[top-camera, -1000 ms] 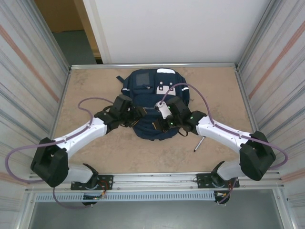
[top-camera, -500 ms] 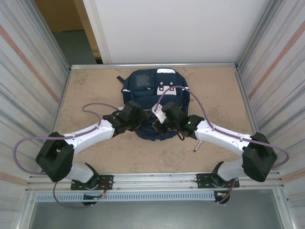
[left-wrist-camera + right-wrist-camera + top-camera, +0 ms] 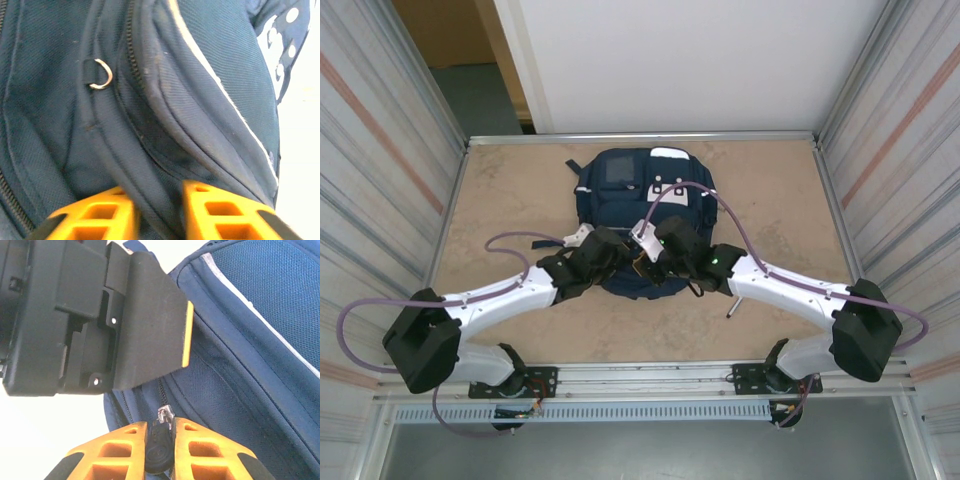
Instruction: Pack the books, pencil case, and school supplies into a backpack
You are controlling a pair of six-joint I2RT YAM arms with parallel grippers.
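Observation:
The navy backpack point(image 3: 630, 195) lies flat in the middle of the table. My left gripper point(image 3: 610, 245) sits at its near edge; in the left wrist view the orange jaws point(image 3: 159, 200) pinch a raised fold of backpack point(image 3: 200, 75) fabric beside a zip. My right gripper point(image 3: 645, 258) is just to its right, shut point(image 3: 160, 440) on the black zip pull point(image 3: 159, 452) of the backpack point(image 3: 260, 340). A grey pen point(image 3: 737, 301) lies on the table by the right arm. The books and the pencil case are out of view.
The left gripper's black body point(image 3: 75, 315) hangs close above the right gripper's fingers. A metal ring point(image 3: 101, 75) sits on a backpack strap. Metal walls close in the table on both sides, and a rail point(image 3: 640, 375) runs along the near edge.
The left arm stayed at the backpack's near edge and its jaws closed on the fabric. The right gripper shifted slightly left, still holding the zip pull.

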